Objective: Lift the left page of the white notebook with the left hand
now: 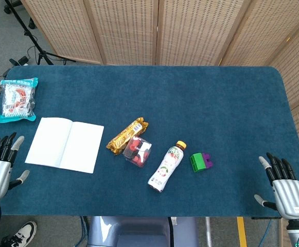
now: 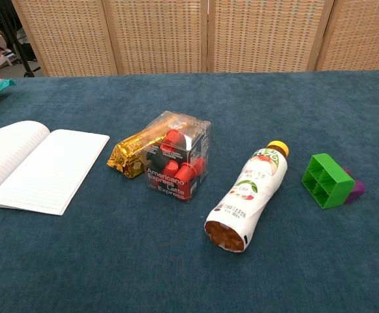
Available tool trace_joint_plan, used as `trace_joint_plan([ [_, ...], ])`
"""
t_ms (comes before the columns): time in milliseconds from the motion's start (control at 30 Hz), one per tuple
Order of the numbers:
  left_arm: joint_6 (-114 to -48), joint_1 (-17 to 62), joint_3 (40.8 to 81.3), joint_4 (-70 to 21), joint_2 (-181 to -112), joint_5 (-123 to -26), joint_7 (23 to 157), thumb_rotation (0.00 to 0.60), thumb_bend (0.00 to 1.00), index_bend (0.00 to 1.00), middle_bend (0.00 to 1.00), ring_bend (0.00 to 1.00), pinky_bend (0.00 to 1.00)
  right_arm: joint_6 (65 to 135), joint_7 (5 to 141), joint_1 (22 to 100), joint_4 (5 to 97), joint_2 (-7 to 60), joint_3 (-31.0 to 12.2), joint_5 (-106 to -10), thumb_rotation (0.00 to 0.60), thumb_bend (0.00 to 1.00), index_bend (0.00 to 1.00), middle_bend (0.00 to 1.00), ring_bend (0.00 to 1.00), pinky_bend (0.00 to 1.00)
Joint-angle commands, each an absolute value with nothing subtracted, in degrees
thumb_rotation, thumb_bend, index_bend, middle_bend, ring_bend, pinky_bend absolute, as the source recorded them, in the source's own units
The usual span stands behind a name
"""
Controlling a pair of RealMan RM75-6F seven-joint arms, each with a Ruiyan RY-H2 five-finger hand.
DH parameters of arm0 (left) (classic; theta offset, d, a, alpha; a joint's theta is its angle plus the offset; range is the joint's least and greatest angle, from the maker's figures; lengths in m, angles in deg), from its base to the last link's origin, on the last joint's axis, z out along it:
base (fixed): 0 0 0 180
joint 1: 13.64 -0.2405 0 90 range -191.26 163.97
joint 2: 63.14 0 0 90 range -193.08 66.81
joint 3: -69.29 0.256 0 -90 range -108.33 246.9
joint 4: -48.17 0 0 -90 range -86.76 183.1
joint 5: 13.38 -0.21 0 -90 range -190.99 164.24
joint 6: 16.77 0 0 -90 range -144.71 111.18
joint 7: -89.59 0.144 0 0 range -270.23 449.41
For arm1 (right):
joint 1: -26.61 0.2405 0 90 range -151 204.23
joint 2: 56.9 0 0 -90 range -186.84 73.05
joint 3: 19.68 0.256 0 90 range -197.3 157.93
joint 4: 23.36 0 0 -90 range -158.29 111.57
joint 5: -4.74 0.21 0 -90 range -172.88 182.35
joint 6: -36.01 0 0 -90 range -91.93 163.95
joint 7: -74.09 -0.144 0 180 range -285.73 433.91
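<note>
The white notebook lies open on the blue table, left of centre; the chest view shows it at the left edge with ruled pages. Its left page bows upward. My left hand hovers at the table's front left corner, fingers spread, holding nothing, a short way left of the notebook. My right hand sits at the front right corner, fingers spread and empty. Neither hand shows in the chest view.
A teal snack packet lies behind the notebook. Right of the notebook are a gold wrapped bar, a clear box of red capsules, a lying drink bottle and a green and purple block.
</note>
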State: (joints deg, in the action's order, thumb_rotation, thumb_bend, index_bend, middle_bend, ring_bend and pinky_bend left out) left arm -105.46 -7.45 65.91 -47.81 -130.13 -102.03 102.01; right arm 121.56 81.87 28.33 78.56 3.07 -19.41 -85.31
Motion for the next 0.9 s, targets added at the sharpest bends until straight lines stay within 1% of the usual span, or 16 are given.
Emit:
trace_joint_plan([
  [33,-105.4,-7.4,65.9,-47.8,-130.1,-102.0,102.0,0.6,0.2,0.0,0.0,0.0,0.0,121.5,81.9,28.3,78.6,3.0,-19.4,-85.3,0.6,0.0,0.0,0.0,0.0,0.0],
  [900,-103.8,-6.8,66.2,-47.4,-130.1,-101.8,102.0,0.6,0.2,0.0,0.0,0.0,0.0,122.1,81.9,28.1,78.8,2.9,-19.1,-85.2,0.6,0.0,0.0,0.0,0.0,0.0],
])
